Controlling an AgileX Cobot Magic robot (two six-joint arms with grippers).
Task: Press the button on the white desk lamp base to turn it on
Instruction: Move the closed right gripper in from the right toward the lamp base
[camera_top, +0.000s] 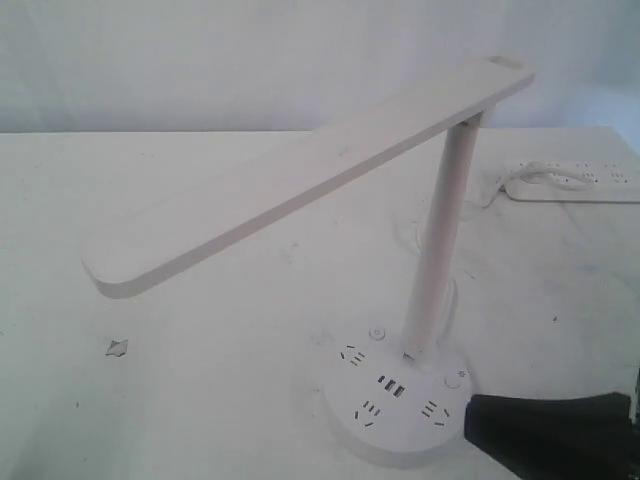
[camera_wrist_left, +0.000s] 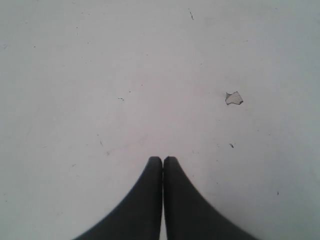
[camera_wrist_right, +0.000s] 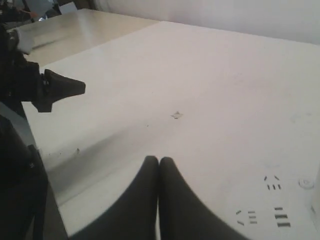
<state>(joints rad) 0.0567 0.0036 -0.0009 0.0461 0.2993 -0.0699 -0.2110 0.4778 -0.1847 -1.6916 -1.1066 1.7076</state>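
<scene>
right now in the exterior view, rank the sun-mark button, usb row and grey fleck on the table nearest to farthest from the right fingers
1. button, right side of the lamp base, beside the right fingers
2. usb row, middle of the base
3. grey fleck, far left on the table

White, scuffed table, bearing the white desk lamp base at five o'clock, a power strip at two o'clock, a small chip at eight o'clock.

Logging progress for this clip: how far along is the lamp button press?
Done: nothing yet; the white desk lamp shows no glow. In hand: the shut right gripper is at the edge of the white desk lamp base, short of the button. Left: reaching and pressing it.
</scene>
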